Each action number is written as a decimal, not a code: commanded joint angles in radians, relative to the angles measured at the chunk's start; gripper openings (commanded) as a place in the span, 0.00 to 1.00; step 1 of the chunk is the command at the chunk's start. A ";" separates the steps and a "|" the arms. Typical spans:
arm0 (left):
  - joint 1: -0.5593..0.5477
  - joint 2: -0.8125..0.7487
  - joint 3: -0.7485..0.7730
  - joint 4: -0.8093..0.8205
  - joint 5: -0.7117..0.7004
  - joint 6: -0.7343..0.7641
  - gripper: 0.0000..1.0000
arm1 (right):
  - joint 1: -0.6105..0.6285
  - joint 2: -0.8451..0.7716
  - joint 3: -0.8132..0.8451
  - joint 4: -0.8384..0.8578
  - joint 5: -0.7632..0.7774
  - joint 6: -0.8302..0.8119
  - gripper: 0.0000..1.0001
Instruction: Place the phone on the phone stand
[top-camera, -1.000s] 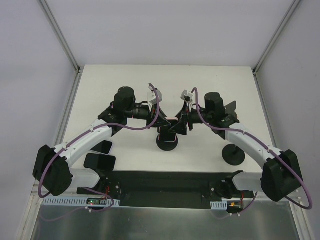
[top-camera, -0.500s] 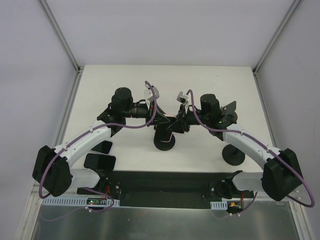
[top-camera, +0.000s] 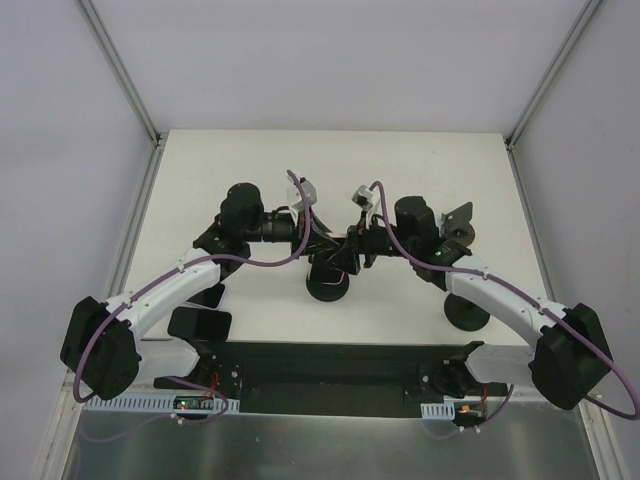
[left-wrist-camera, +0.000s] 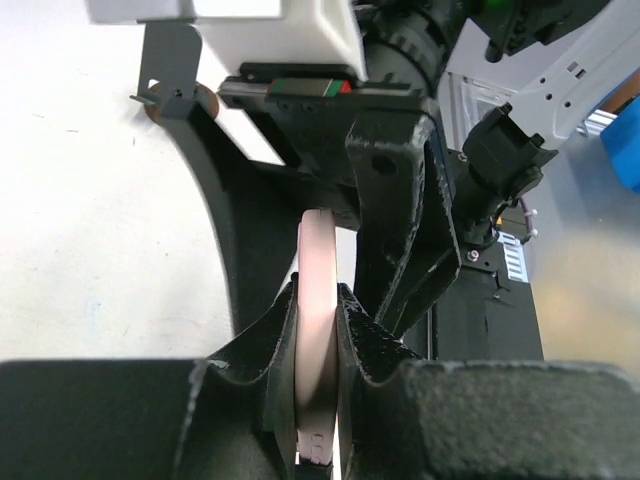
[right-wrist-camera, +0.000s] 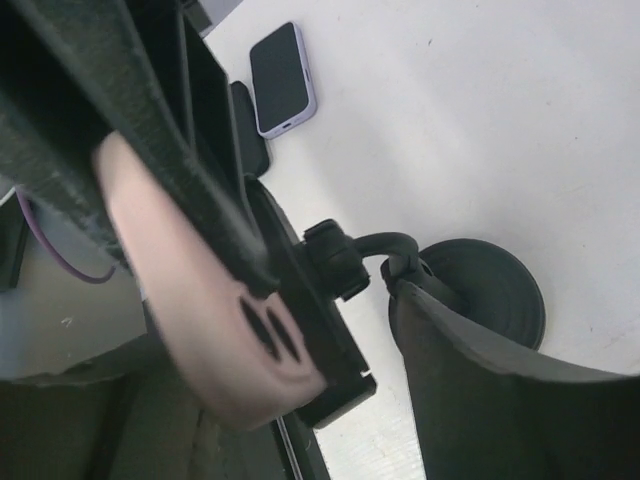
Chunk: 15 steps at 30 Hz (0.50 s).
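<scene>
- Leaving two spare handsets flat on the table (top-camera: 420, 165), well off to the outer left of the left gripper (left-wrist-camera: 318, 300) and back beside its arm: a dark handset (top-camera: 198, 325) and another handset (top-camera: 208, 295) partly under that arm.
- Pinching the pink phone (left-wrist-camera: 317, 265) with the left gripper, its fingers (left-wrist-camera: 272, 350) drawn almost together and pressing on the two flat faces, the thin edge pointing straight out ahead of the wrist camera.
- Holding the phone lifted off the table, directly between the tips of the two grippers.
- Hanging it just above the phone stand (top-camera: 328, 288), whose round base is sitting on the table right under both tools; cradle (right-wrist-camera: 318, 345) lying close behind the phone, with contact impossible to tell.
- Standing open at the right gripper (top-camera: 353, 247): one finger lying along the phone near its camera lenses, the other finger (right-wrist-camera: 480, 390) well apart from it, gripping nothing.
- Leaving a second stand (top-camera: 467, 312) upright on the table, off to the outer right of the right gripper, beside its arm.
</scene>
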 joint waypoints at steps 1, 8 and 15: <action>-0.030 -0.027 -0.037 0.043 -0.053 -0.021 0.00 | -0.007 -0.012 0.034 -0.034 -0.007 0.017 0.77; -0.027 -0.081 -0.163 0.251 -0.144 -0.153 0.00 | -0.062 -0.078 -0.073 0.056 0.011 0.000 0.85; -0.027 -0.098 -0.304 0.446 -0.270 -0.202 0.00 | -0.093 -0.031 -0.150 0.211 -0.093 0.080 0.81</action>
